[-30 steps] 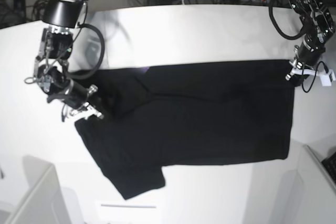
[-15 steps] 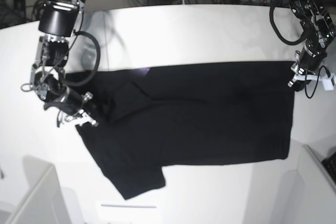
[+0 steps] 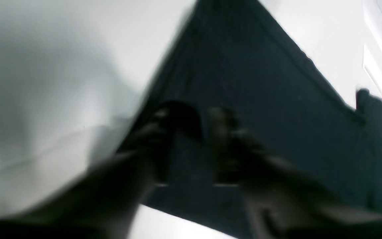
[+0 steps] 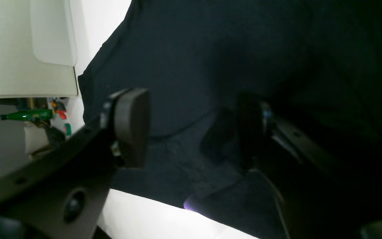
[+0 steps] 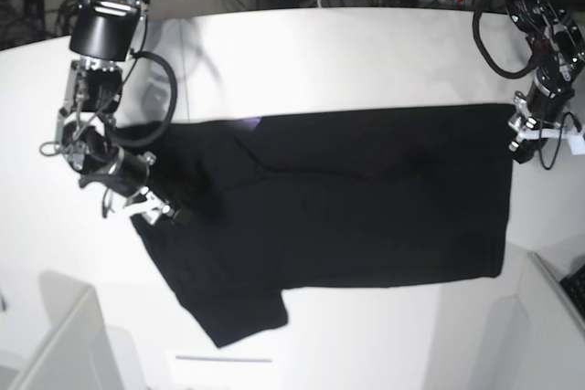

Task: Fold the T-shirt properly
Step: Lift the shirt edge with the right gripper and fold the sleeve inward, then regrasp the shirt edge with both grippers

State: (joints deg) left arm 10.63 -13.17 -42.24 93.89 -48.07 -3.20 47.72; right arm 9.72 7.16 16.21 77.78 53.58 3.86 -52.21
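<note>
Both end effectors, left [image 3: 191,132] and right [image 4: 194,129], hang with jaws apart.

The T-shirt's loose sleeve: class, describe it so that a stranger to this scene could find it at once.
Start at the white table, where the black T-shirt lies spread across the middle. Follow its lower edge toward the side where the right gripper hovers. The sleeve is the flap that juts out toward the table's near edge, the only part that breaks the shirt's rectangular outline.
</note>
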